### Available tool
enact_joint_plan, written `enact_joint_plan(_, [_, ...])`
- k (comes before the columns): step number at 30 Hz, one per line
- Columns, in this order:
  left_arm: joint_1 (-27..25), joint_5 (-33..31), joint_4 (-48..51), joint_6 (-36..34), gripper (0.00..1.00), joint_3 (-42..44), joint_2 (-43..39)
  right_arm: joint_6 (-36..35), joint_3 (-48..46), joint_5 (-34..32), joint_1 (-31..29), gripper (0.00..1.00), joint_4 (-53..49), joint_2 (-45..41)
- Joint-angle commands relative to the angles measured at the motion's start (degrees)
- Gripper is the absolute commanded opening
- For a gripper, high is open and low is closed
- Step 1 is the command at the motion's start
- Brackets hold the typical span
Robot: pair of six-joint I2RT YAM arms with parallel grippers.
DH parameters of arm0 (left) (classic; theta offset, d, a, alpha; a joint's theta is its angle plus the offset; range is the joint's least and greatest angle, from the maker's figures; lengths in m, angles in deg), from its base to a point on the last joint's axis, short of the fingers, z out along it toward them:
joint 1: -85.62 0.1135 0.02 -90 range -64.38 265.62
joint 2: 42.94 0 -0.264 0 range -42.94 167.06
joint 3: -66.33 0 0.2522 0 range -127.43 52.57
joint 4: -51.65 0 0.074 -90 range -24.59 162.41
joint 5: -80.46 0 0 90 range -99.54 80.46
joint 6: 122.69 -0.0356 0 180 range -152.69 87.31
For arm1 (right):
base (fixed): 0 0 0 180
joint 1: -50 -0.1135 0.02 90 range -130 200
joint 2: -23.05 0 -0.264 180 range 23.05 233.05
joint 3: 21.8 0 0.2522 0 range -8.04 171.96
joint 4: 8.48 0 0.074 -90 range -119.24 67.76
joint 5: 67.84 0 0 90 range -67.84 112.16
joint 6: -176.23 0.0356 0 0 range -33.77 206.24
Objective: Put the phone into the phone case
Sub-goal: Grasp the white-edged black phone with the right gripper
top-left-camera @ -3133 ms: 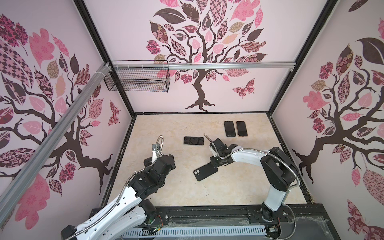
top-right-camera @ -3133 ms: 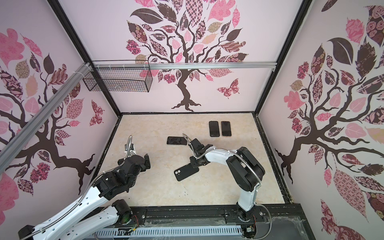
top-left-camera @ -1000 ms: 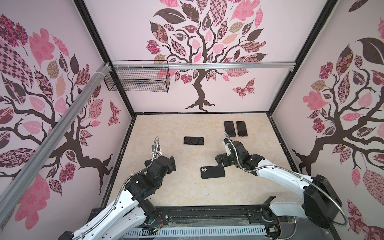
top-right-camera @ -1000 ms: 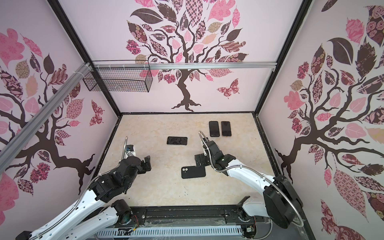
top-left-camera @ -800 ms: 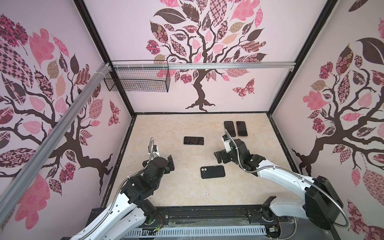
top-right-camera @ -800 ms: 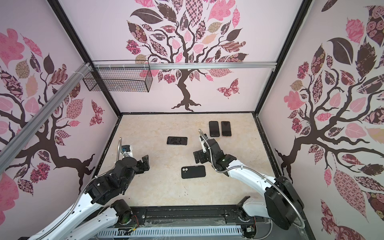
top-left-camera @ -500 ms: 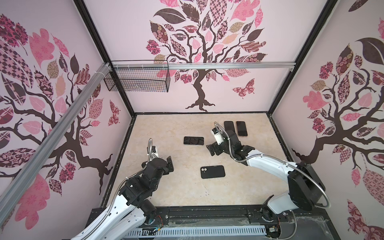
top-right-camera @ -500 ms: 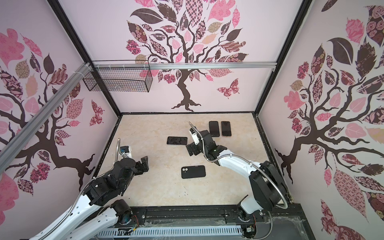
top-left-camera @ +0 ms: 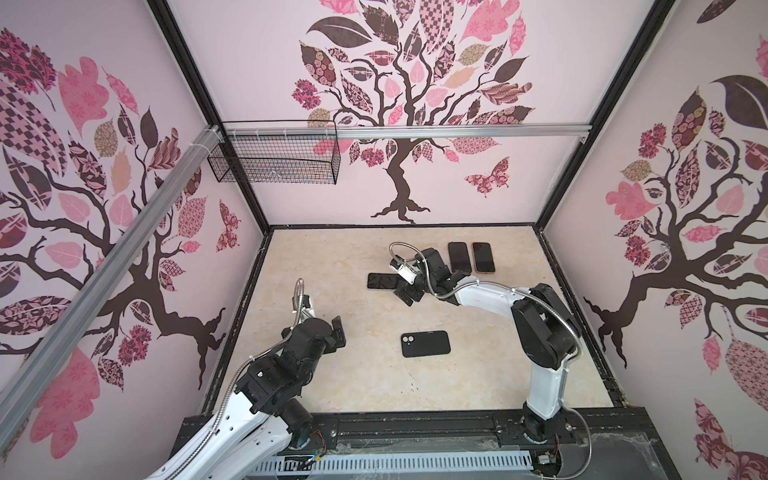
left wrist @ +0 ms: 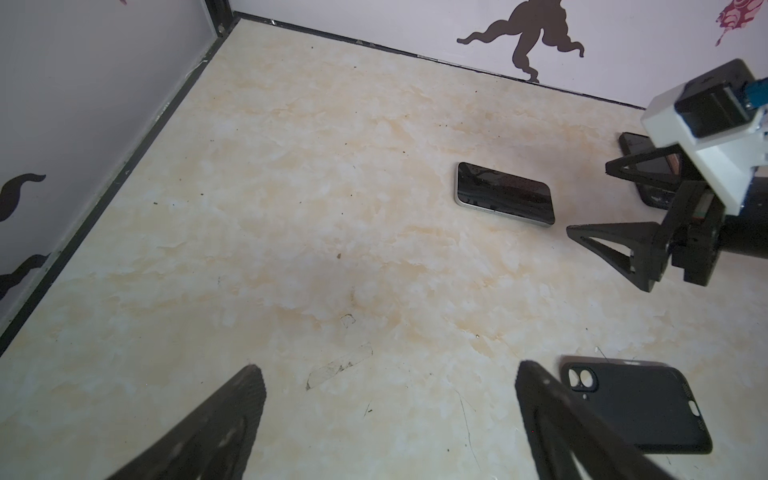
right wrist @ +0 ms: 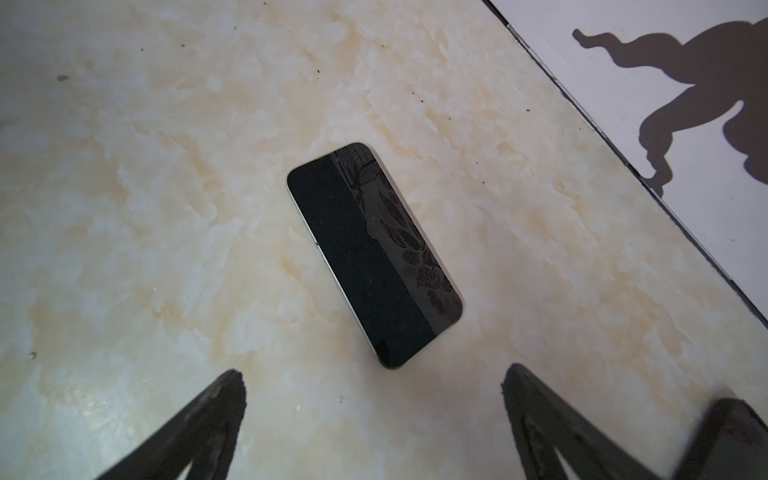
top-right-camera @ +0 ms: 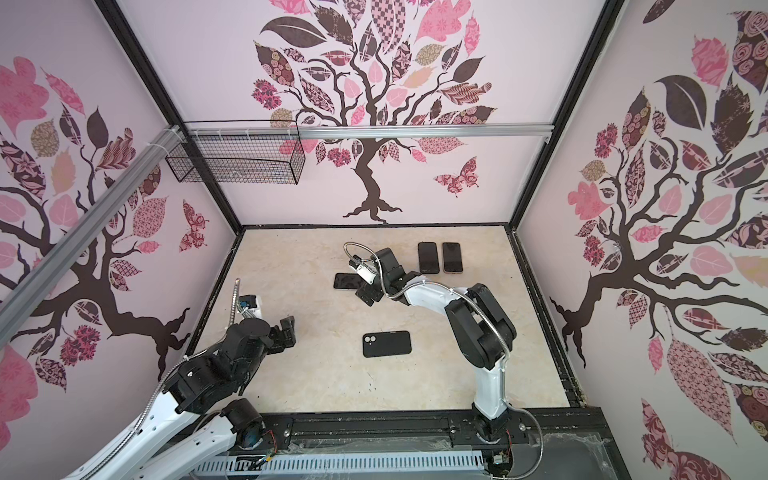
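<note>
Nearest, at the lower left of both top views, the left claw hangs over the marble-patterned bench with its jaws spread wide and nothing between them; its wrist view shows only bare bench between the two fingertips. To its right, low in the middle of the frame, the black phone case lies flat, camera cutouts at its left end, apart from both claws. Farther back, near the centre, the right claw is also wide open and empty, pointing left at the phone. The phone lies screen up just off the fingertips; both wrist views show a gap of bench between them. Beyond, to the upper right, two more phones lie side by side. A wire basket hangs on the back wall, upper left.
</note>
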Motion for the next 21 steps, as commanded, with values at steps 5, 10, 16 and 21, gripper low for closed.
enact_joint_plan(5, [0.22, 0.33, 2.62, 1.22, 0.97, -1.44, -1.86, -8.76, 13.22, 5.68, 1.68, 1.00, -11.12, 10.75])
enact_joint_plan(10, [0.19, 0.74, 3.64, 1.56, 0.97, -1.30, -3.60, -9.69, 19.45, 11.66, 3.58, 1.00, -15.02, 15.61])
enact_joint_plan(16, [0.23, 0.61, 4.44, 2.13, 0.97, -0.84, -5.40, -12.70, 28.67, 12.33, 3.82, 1.00, -22.44, 22.24])
enact_joint_plan(21, [0.24, 0.52, 4.80, 2.48, 0.97, -0.64, -6.04, -14.03, 35.57, 12.68, 3.89, 1.00, -28.30, 27.19])
